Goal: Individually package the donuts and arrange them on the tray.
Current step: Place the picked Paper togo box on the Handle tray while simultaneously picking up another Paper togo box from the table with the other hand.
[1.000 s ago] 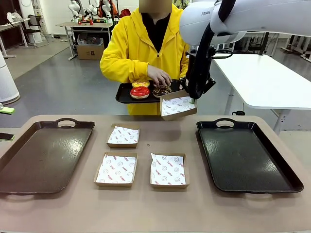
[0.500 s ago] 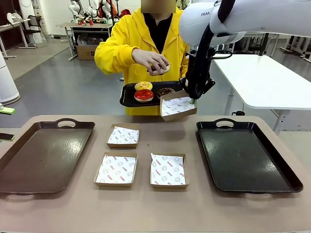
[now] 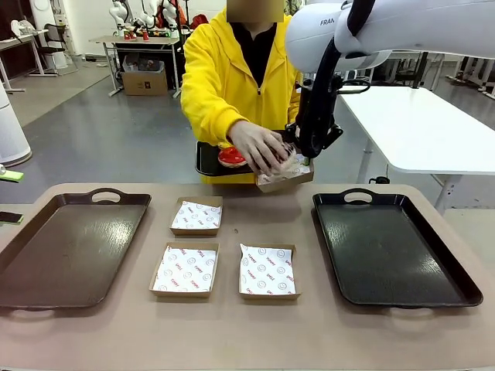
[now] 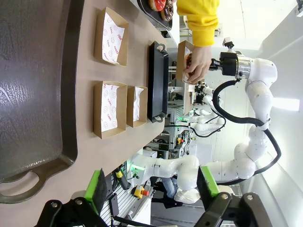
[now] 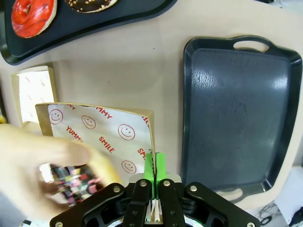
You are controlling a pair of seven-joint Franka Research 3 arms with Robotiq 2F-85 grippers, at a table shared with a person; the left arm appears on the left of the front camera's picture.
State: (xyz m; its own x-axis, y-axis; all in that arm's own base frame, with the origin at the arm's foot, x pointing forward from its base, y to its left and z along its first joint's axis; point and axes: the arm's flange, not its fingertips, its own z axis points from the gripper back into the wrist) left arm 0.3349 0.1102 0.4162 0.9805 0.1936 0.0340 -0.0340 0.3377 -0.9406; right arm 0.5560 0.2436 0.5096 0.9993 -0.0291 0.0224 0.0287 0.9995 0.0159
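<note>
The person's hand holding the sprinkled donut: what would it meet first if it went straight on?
Probably the paper-lined box pinched by the right gripper; the hand is blurred, so depth is unsure.

The person's hand [image 5: 42, 161] is smearing into blur in the right wrist view, half covering the sprinkled donut [image 5: 71, 182]; out front it's hiding most of the box [image 3: 294, 182]. The red donut [image 5: 32, 16] and chocolate donut [image 5: 90, 4] are getting clipped up top.

Table [image 3: 232, 332]: brown tray [image 3: 62, 247], black tray [image 3: 387, 247], three boxes [image 3: 184, 270]
</note>
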